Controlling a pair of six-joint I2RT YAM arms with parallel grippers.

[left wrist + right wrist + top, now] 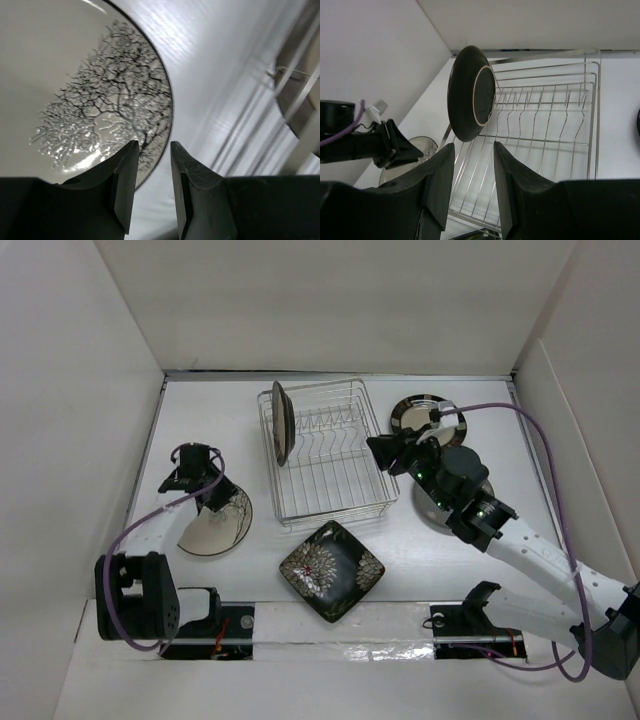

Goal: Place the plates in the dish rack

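Near edge of the table (420, 558): the black square plate (331, 570) lies flat, flower side up, with neither arm at it.
Left side: the cream plate (225, 530) lies flat on the table with its branch pattern up, left of the rack's near corner.
Left gripper (153, 146): it hangs over the cream plate's right rim, fingers a narrow way apart and nothing between them. Whether a tip touches the rim, I can't tell.
What the move turns on: the rim curves just under and to the left of those fingertips, so the left arm is plainly the nearer one. The rack is off to their right.
Right side: the grey plate (432, 512) lies mostly hidden beneath the right arm.
Right gripper (472, 147): it is spread a little and empty, held just off the rack's right edge and pointing across it.
Dish rack (330, 485): it sits at the middle of the table, its tines running left to right. A dark round plate (470, 100) stands on edge at the left end, and the slots to its right are free.
Far right corner: the black-rimmed plate (415, 412) lies flat beside the rack.
Writing: none I can read.
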